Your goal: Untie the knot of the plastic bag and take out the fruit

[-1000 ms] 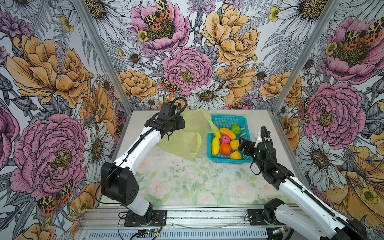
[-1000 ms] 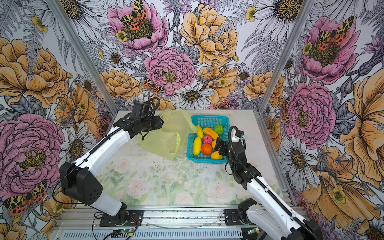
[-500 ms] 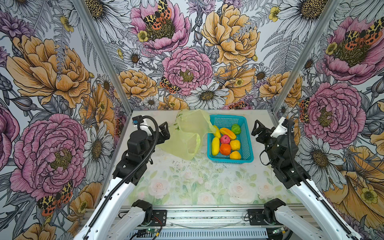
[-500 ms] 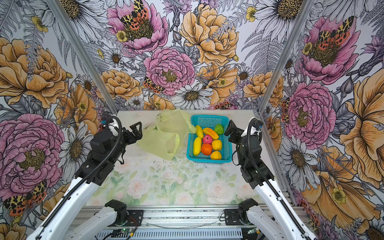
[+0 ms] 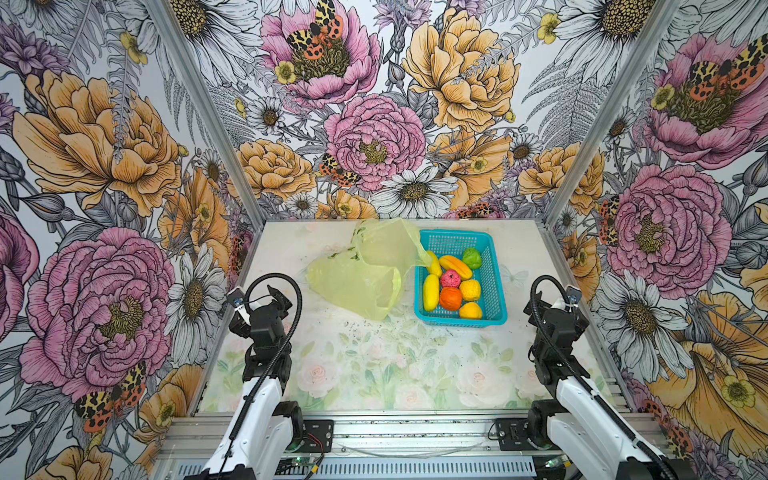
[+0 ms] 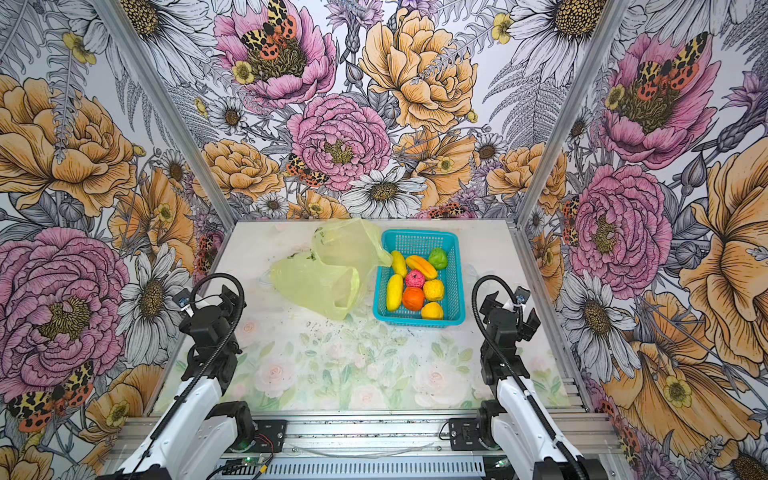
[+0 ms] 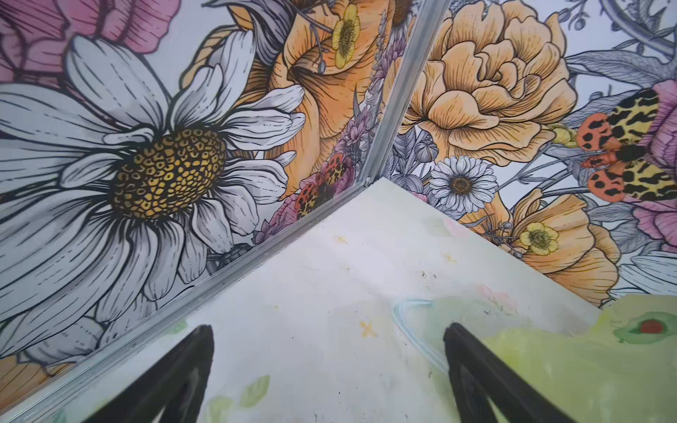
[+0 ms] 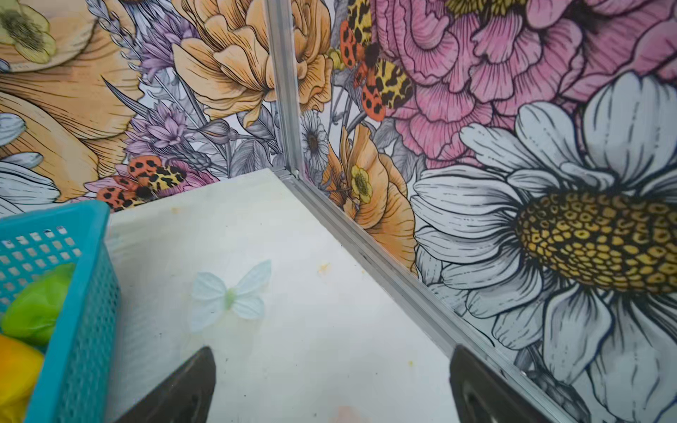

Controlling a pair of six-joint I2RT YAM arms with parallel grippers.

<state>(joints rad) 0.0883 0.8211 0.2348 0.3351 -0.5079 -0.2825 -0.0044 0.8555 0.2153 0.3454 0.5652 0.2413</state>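
Note:
The plastic bag [image 5: 357, 278] [image 6: 320, 274] lies puffed up on the table, just left of a teal basket [image 5: 457, 239]. Its edge also shows in the left wrist view as yellow-green film [image 7: 586, 366]. The knot does not show in any view. The fruit [image 5: 451, 297] lies in the basket: bananas, a mango, a green one, a pink one, an orange and lemons. My left gripper [image 5: 259, 297] [image 7: 328, 329] hangs open and empty near the left wall, short of the bag. My right gripper [image 5: 555, 299] [image 8: 331, 351] hangs open and empty right of the basket [image 8: 88, 293].
Flowered walls with metal rails close the table [image 5: 374, 365] on three sides. The basket stands at the back right of the middle. A printed butterfly [image 8: 230, 293] marks the table between the basket and the right wall.
Both arms have drawn back from the bag and basket toward the front corners. The left gripper let go of the bag, which now lies on the table.

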